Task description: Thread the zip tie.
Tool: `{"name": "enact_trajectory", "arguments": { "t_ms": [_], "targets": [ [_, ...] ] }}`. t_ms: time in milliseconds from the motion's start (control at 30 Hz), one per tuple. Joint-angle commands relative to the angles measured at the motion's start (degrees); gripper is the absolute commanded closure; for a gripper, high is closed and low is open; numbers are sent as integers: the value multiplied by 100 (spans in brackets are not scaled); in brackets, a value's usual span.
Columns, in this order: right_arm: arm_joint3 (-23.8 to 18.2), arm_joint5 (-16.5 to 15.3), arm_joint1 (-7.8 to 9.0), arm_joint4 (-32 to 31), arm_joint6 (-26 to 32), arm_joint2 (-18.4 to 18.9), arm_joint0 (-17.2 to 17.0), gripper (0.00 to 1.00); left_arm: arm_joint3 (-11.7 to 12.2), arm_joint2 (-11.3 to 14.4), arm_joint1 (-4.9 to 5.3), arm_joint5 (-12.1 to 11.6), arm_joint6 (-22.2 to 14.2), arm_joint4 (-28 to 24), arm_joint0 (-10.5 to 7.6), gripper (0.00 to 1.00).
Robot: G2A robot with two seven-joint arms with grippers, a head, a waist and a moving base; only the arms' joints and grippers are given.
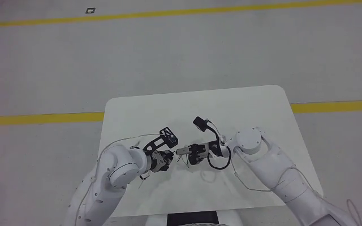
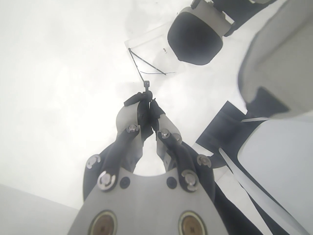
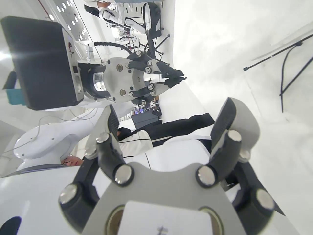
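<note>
white table (image 1: 254,101) beneath zip tie (image 2: 135,61) in left tool (image 2: 148,99), grey floor (image 1: 169,51).

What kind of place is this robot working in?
Likely a robotics lab or test hall: a white table on a grey floor with yellow lines, and what looks like another robot in the room behind.

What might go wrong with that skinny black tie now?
The tie is thin and bent, so its tail may miss the small head. The left gripper is shut right at the tie's head, but I cannot tell if it pinches it; the tie could slip or be left on the table. The right gripper is open and close by, so the two might bump.
</note>
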Motion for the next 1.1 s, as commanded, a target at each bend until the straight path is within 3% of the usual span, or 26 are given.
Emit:
{"name": "enact_trajectory", "arguments": {
  "t_ms": [0, 1067],
  "targets": [
    [-3, 2, 0, -2, -2, 3, -2, 0, 0, 0, 0, 0, 0, 0, 0, 100],
    [95, -8, -11, -86, -528, -135, -27, 0, 0, 0, 0, 0, 0, 0, 0, 100]
  ]
}}
